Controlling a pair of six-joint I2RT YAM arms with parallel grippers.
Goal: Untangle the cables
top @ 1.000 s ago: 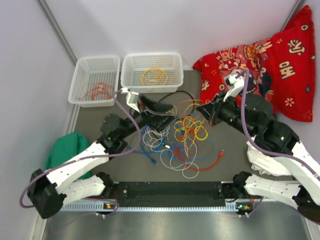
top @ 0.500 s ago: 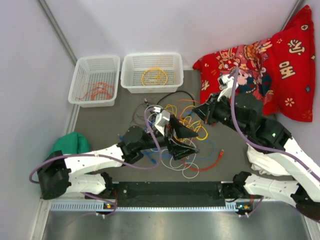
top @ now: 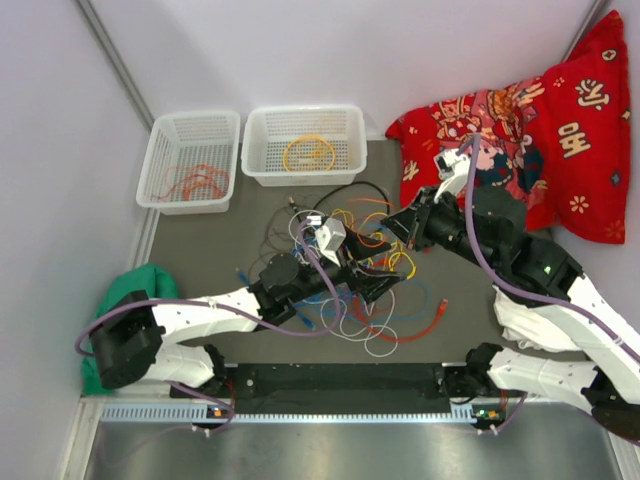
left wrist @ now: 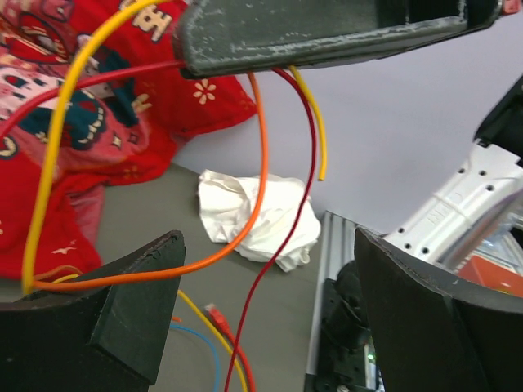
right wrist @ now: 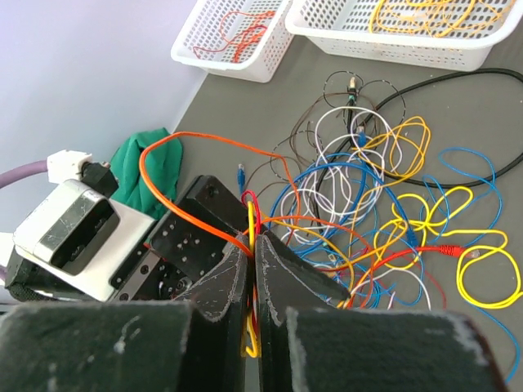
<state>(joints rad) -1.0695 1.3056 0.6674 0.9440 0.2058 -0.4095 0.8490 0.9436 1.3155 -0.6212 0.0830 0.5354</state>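
The cables [top: 350,305] lie in a loose tangle mid-table, between the arms. The right gripper [right wrist: 252,245] is pinched tight on yellow, red and orange strands, raised at the tangle's far right edge. The left gripper [left wrist: 270,253], just near of it, stands with jaws wide apart, and the same strands hang between its fingers. Far left, one basket [top: 160,135] holds an orange coil and another basket [top: 255,165] a yellow one.

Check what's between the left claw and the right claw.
Left wrist view: an orange cable, a red cable and a yellow cable hang from the shut right claw down toward the open left claw.
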